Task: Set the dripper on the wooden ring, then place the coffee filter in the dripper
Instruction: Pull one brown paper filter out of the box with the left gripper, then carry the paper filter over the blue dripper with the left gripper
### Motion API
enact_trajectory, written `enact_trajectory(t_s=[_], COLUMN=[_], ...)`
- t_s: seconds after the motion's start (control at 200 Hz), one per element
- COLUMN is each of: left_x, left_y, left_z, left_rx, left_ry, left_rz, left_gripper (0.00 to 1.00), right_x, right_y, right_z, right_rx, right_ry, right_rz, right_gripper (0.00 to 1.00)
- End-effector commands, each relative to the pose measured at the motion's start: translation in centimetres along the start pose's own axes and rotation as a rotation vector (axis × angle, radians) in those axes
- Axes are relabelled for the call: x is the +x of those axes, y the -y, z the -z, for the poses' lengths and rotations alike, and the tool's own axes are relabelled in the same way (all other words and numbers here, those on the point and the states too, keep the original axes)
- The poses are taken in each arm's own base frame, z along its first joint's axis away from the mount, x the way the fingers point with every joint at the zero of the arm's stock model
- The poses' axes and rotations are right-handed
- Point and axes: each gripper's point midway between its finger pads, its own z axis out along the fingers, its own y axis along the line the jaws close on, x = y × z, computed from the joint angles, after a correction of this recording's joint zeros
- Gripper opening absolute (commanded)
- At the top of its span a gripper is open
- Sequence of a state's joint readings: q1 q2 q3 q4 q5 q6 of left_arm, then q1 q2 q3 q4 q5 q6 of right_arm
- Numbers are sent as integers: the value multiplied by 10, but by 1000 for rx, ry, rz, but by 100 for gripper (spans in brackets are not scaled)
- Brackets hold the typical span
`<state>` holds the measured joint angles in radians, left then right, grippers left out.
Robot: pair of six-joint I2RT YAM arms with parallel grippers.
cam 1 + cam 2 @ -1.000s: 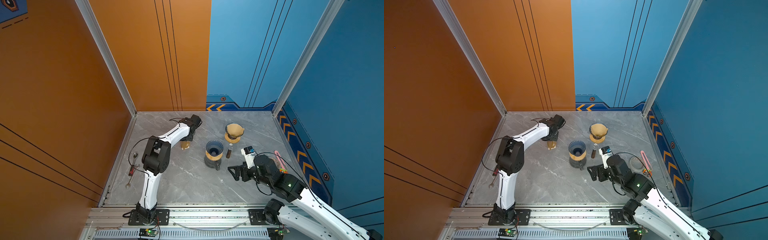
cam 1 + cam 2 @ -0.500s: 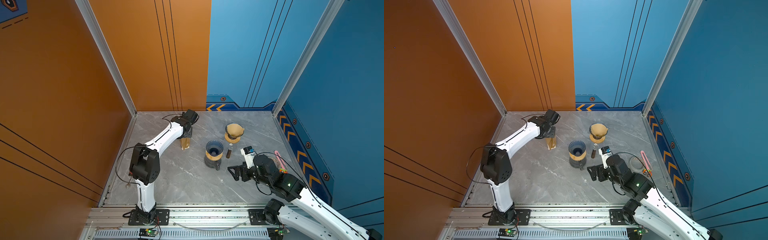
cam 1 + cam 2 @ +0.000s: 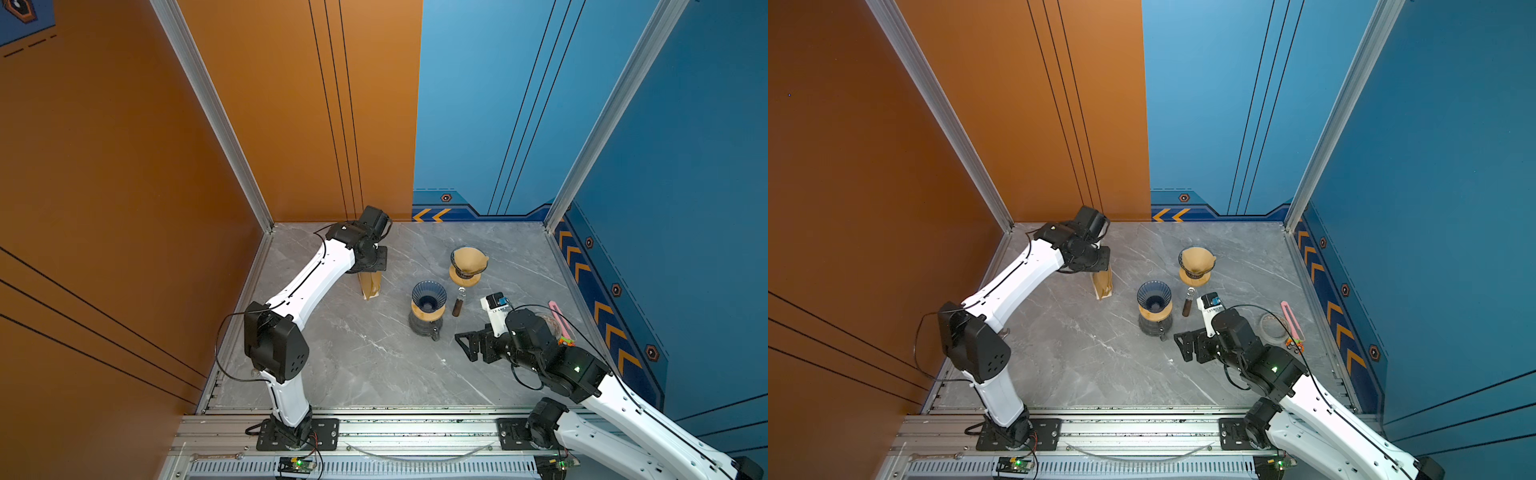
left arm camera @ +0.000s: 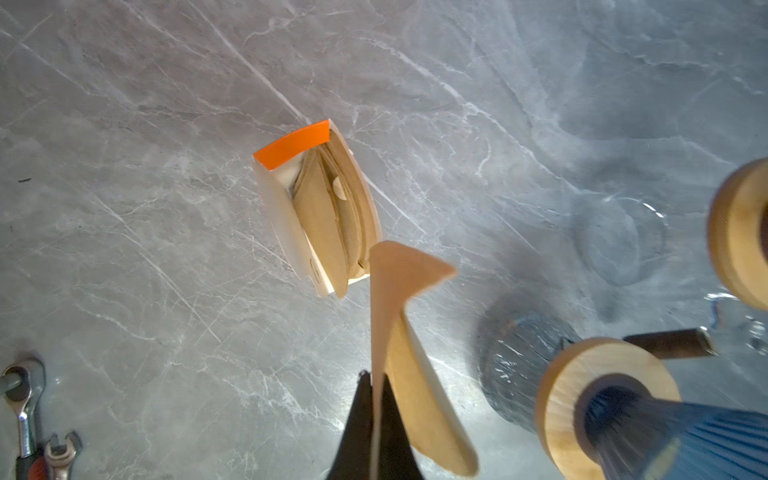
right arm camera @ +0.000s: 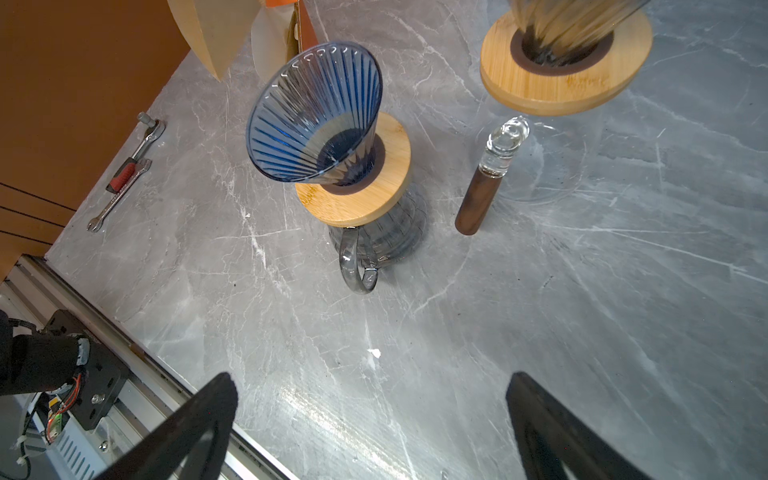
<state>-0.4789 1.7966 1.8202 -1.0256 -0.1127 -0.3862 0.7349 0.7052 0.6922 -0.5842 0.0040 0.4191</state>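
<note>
far left on the table (image 3: 365, 374), by the orange wall, a ratchet (image 4: 18, 390) and a wrench (image 4: 62, 453) lie side by side. next is the left gripper (image 4: 371, 384), pointing down over the back left of the table. its jaws are pinched tight on the edge of one filter (image 4: 399, 299), which hangs clear of the table, just above and beside the box (image 4: 316, 208). the box stands upright, its orange flap open, with more filters inside. in both top views the gripper's body hides the held filter and only the box (image 3: 371, 284) shows beneath it. further right, near the middle, the blue dripper (image 3: 429, 293) sits empty on its wooden collar atop a carafe (image 5: 382, 237), apart from the held filter. behind it and to the right stands a second dripper (image 3: 468, 259) with a paper liner (image 3: 1198, 257) in it. between the two lies a stopper (image 3: 458, 301) with a dark handle and a glass knob. the right gripper (image 3: 467, 345) hovers low in front of the carafe, jaws spread wide and holding nothing. far right lie a glass ring (image 3: 1273, 328) and a pink tool (image 3: 1291, 318).
</note>
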Motion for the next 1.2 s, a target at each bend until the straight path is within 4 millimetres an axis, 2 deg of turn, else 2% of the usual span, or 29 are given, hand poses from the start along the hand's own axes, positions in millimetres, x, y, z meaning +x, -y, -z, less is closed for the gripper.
enact_trajectory(t_s=[0.0,0.26,0.37,0.516,0.641,0.676,0.971,1.197], left_x=[4,6,16,33,42,44,58,64], left_y=[11,31,49,66,85,90,114,136], left_z=[38,86,97,96,95,96,89,76], left_rx=[93,255,364,426,465,479,525,515], left_ry=[-17,-45,-90,-157,-197,-207,-279,-306], left_rz=[-34,-70,-76,-80,-92,-95,-117,-158], left_gripper=[0,0,1,1,1,1,1,3], right_x=[2,2,-9,-32,-42,-46,-46,-49], right_y=[0,3,9,12,8,15,17,16], right_z=[-1,-1,2,11,15,16,19,19], right_rx=[0,11,52,79,70,92,96,92], right_ry=[-5,6,39,103,120,129,141,142], right_rz=[-12,-23,-59,-93,-92,-109,-121,-125], right_gripper=[100,100,100,100,100,100,100,100])
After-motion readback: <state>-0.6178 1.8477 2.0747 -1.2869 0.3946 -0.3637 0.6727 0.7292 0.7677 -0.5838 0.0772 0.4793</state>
